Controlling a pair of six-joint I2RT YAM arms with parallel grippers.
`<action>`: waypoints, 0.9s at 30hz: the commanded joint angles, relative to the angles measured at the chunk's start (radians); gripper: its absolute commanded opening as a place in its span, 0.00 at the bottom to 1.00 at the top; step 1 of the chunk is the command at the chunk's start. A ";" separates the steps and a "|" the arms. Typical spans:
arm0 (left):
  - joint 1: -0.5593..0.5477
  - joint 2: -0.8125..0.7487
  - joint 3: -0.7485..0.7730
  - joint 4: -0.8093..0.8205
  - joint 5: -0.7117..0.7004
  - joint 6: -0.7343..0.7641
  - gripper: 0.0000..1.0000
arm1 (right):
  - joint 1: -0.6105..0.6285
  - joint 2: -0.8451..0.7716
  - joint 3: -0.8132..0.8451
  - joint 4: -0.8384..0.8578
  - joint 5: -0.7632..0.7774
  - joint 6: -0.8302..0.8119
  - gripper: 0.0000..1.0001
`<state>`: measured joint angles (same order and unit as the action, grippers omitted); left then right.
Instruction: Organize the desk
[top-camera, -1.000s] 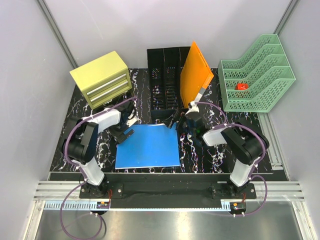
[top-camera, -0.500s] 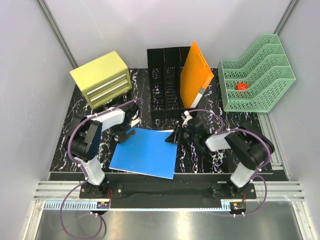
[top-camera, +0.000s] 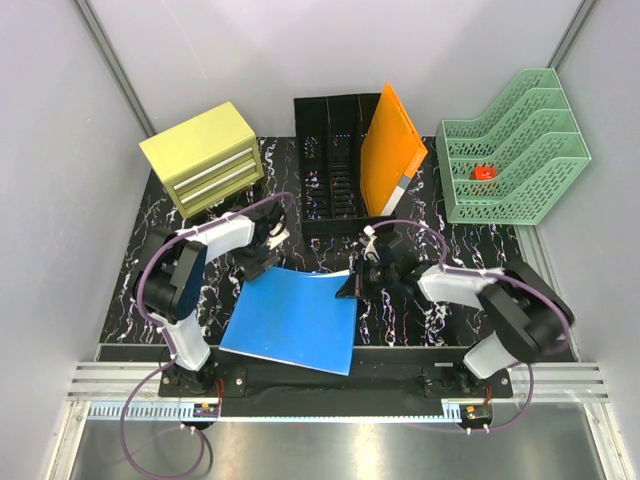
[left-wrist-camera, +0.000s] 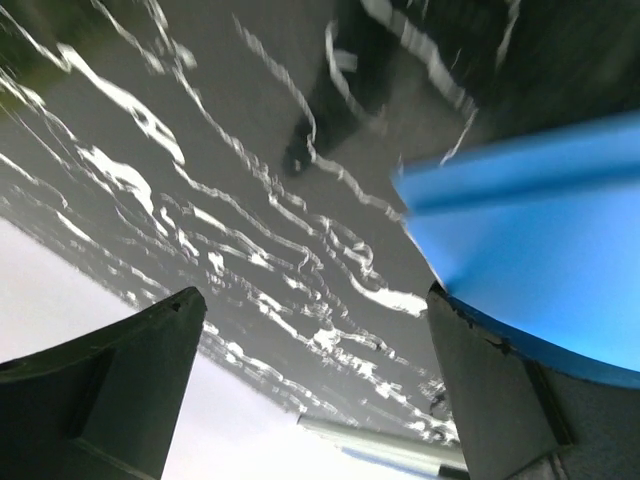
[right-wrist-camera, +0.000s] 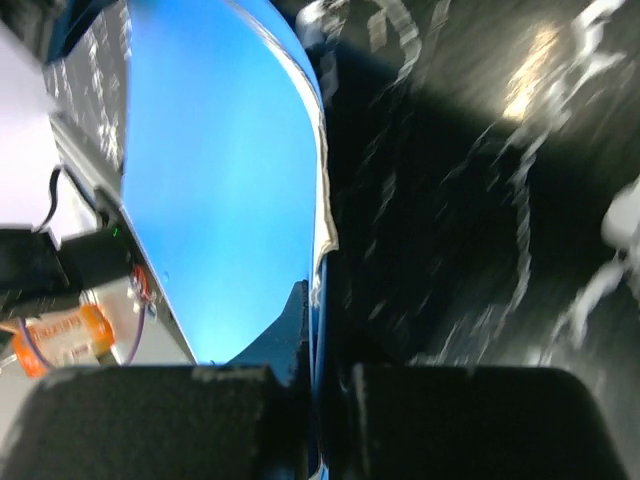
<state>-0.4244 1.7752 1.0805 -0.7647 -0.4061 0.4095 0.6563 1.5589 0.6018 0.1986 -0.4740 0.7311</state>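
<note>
Your right fingers (top-camera: 352, 284) clamp the blue folder's (top-camera: 295, 322) 3 o'clock edge, probably to lift it off the marbled bench (top-camera: 450, 238) beneath both arms toward the 12 o'clock file holder (top-camera: 325, 170), while your left fingers (top-camera: 264, 262) gape at its 11 o'clock corner.

In the left wrist view the desk (left-wrist-camera: 250, 230) was smeared by motion, its white veins drawn into streaks, and a dark shape (left-wrist-camera: 420, 60) beyond the blue folder (left-wrist-camera: 540, 250) was too blurred to name. The folder ran off that view's right edge. In the right wrist view its edge vanished between the right gripper's (right-wrist-camera: 320, 378) fingers. From above, the red thing (top-camera: 484, 172) in the green tray (top-camera: 500, 206) was too small to identify, and the orange folder (top-camera: 392, 150) hid the right part of the black file holder (top-camera: 325, 170).
</note>
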 joint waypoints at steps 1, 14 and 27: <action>0.012 -0.078 0.123 0.042 0.093 -0.040 0.99 | 0.023 -0.228 0.169 -0.387 0.032 -0.120 0.00; 0.216 -0.341 0.293 -0.087 0.438 -0.161 0.99 | 0.023 -0.071 1.248 -1.345 0.471 -0.384 0.00; 0.279 -0.433 0.076 -0.035 0.500 -0.124 0.99 | 0.023 0.306 2.089 -1.562 0.762 -0.493 0.00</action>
<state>-0.1577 1.3960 1.1870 -0.8371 0.0483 0.2768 0.6785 1.8320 2.5916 -1.3220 0.1703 0.2737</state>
